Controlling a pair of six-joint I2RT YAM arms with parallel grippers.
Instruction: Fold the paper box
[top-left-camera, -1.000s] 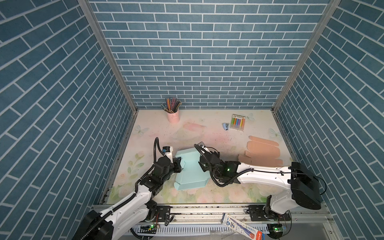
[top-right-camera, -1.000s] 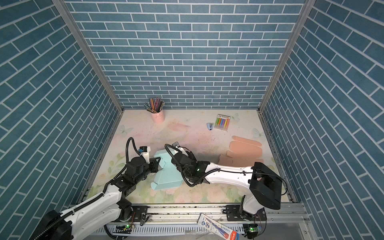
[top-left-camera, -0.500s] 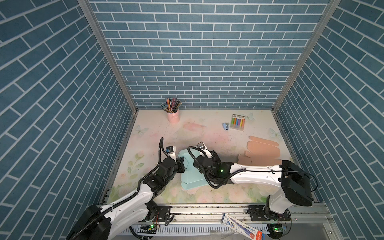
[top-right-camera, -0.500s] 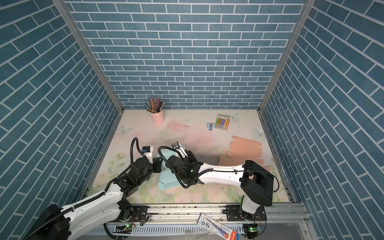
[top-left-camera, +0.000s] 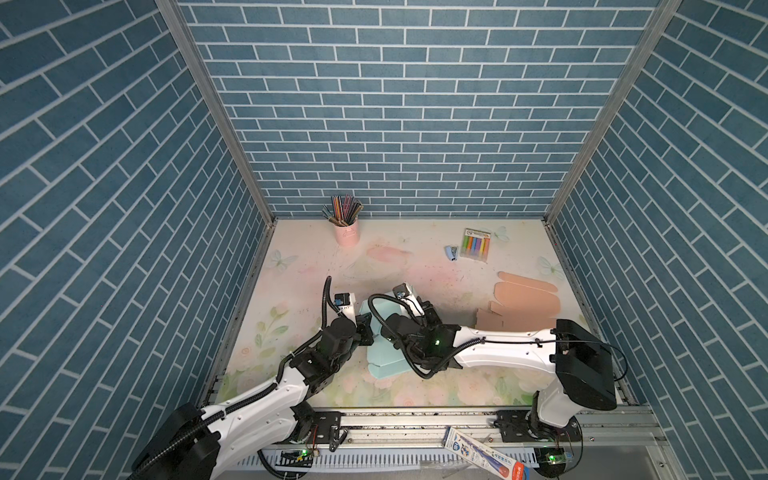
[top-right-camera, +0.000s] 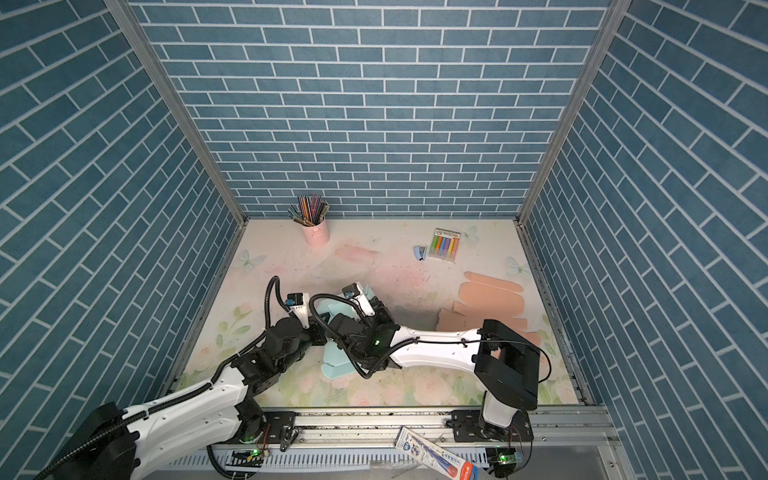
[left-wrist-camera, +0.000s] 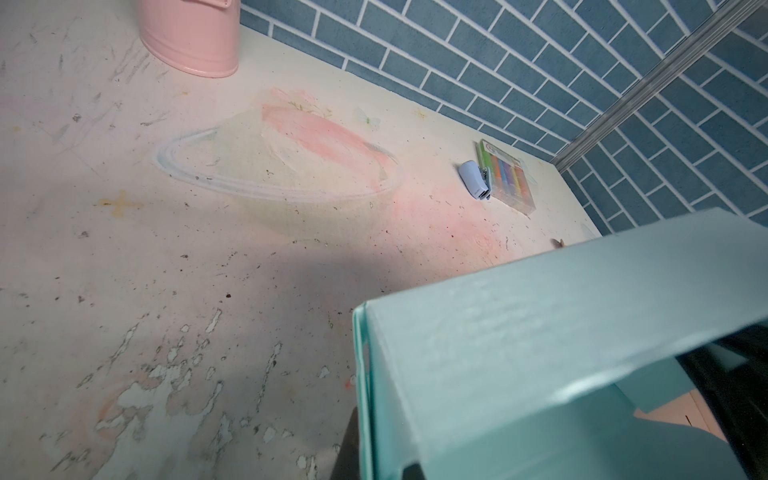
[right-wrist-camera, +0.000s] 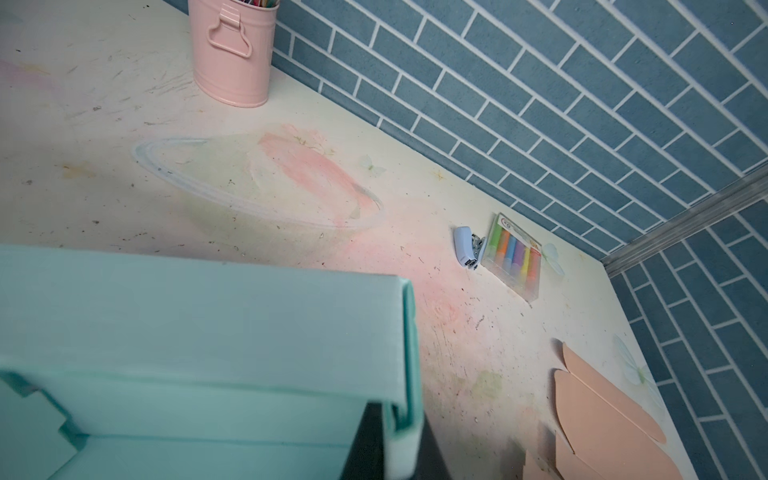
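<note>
On my table (top-left-camera: 415, 257) I count one teal paper box (top-left-camera: 386, 365), one pink bucket (top-left-camera: 346, 235) of pencils (top-left-camera: 343, 208), one stapler (top-left-camera: 452, 252), and one pack of highlighters (top-left-camera: 476, 244) holding six. The peach card blanks (top-left-camera: 528, 297) overlap, so I cannot tell their number. One boxed tube (top-left-camera: 484, 453) sits by my front rail (top-left-camera: 415, 419).

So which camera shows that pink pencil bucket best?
Both top views: the whole pink pencil bucket shows, pencils included. The right wrist view is closer but crops the pencils; the left wrist view catches only its base.
</note>
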